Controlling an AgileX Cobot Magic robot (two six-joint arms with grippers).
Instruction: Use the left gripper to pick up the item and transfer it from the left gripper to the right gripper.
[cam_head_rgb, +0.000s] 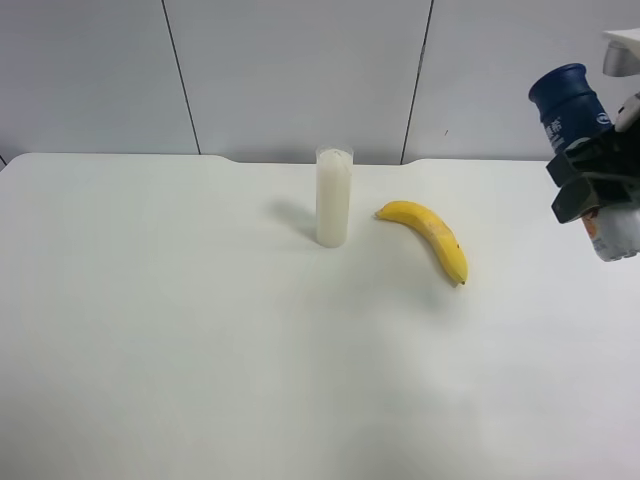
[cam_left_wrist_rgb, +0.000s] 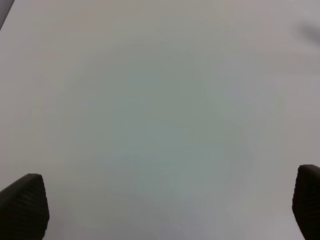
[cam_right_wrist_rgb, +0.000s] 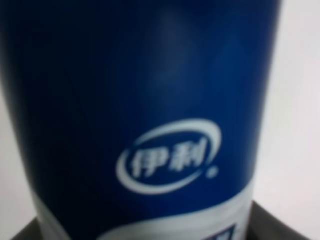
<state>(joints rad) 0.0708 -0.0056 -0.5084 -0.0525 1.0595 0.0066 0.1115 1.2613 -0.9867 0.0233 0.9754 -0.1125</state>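
Note:
The item, a bottle with a dark-blue cap (cam_head_rgb: 567, 95), blue label and white lower body, is held tilted above the table at the exterior high view's right edge. My right gripper (cam_head_rgb: 593, 178) is shut around its middle. In the right wrist view the bottle's blue label (cam_right_wrist_rgb: 150, 100) fills the picture, with dark fingers (cam_right_wrist_rgb: 277, 225) at the lower corners. My left gripper (cam_left_wrist_rgb: 165, 205) is open and empty over bare white table, its two black fingertips (cam_left_wrist_rgb: 22, 205) far apart. It is out of the exterior high view.
A tall white translucent cylinder (cam_head_rgb: 334, 197) stands upright near the table's middle back. A yellow banana (cam_head_rgb: 430, 235) lies to its right. The white table (cam_head_rgb: 200, 350) ends at a grey panelled wall at the back.

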